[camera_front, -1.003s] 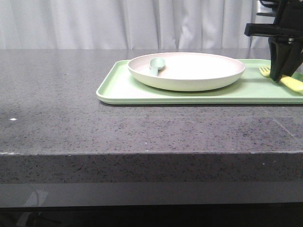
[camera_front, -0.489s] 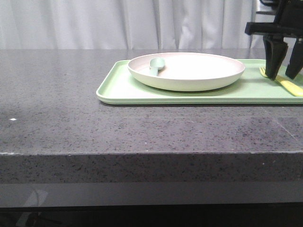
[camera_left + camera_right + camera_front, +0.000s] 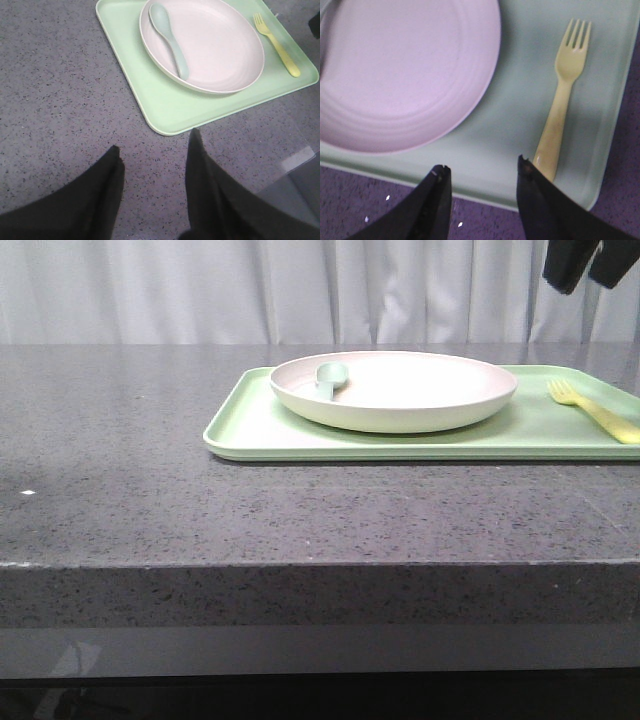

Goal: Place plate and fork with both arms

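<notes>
1. I see the plate (image 3: 394, 390) resting on the tray (image 3: 250, 425), with the spoon (image 3: 170, 37) lying inside it.
2. The fork (image 3: 592, 410) lies flat on the tray just beside the plate, untouched by anything.
3. My right gripper (image 3: 482, 172) hangs above the fork, jaws apart and empty.
4. My left gripper (image 3: 152, 155) hovers over bare table, jaws apart, holding nothing.
5. Both placements look done; only clearing the arms seems left.

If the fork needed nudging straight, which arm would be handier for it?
Probably the right. Its open pincer hangs just above the fork, which lies on the tray beside the plate. The left pincer is over bare counter, with the plate between it and the fork.
</notes>
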Available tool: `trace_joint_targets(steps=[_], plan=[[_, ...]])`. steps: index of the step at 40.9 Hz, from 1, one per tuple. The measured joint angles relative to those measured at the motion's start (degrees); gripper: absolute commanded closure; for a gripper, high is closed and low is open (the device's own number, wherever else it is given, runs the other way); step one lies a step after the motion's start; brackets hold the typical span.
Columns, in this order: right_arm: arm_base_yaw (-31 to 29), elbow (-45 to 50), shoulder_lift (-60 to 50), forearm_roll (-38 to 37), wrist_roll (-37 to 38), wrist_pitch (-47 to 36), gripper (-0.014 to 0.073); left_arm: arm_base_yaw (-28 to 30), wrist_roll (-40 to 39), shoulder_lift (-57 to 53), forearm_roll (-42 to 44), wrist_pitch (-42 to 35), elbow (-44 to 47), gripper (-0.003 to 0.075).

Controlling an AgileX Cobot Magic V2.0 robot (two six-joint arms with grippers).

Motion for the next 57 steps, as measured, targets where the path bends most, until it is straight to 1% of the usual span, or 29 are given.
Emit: trace_joint_targets(steps=[9,19,25,33,43,49,57], plan=[[1.43,11.02,-13.17,-1.60,-0.12,0.03,0.0251,0.00,0.00,0.00,0.00,0.00,0.00,0.0427],[1.43,23.01,-28.91,-4.16,-0.12,-3.82,0.0251,0.00,0.00,0.00,0.00,0.00,0.00,0.0427],[1.43,30.36,-38.58,-4.22,-0.02,-5.84,0.0251,0.00,0.00,0.00,0.00,0.00,0.00,0.0427],[1.43,37.92,-51.69,-4.96,0.08,-5.96,0.0251,0.00,0.00,0.00,0.00,0.00,0.00,0.0427],[1.43,42.38,-65.00,-4.96,0.08,-5.20,0.0251,0.00,0.00,0.00,0.00,0.00,0.00,0.0427],[1.43,42.48,-67.90,-4.96,0.41,-5.08,0.0251,0.00,0.00,0.00,0.00,0.00,0.00,0.0427],[1.43,42.48,-68.00,-4.96,0.51,-5.08,0.0253,0.00,0.00,0.00,0.00,-0.23,0.00,0.0430]])
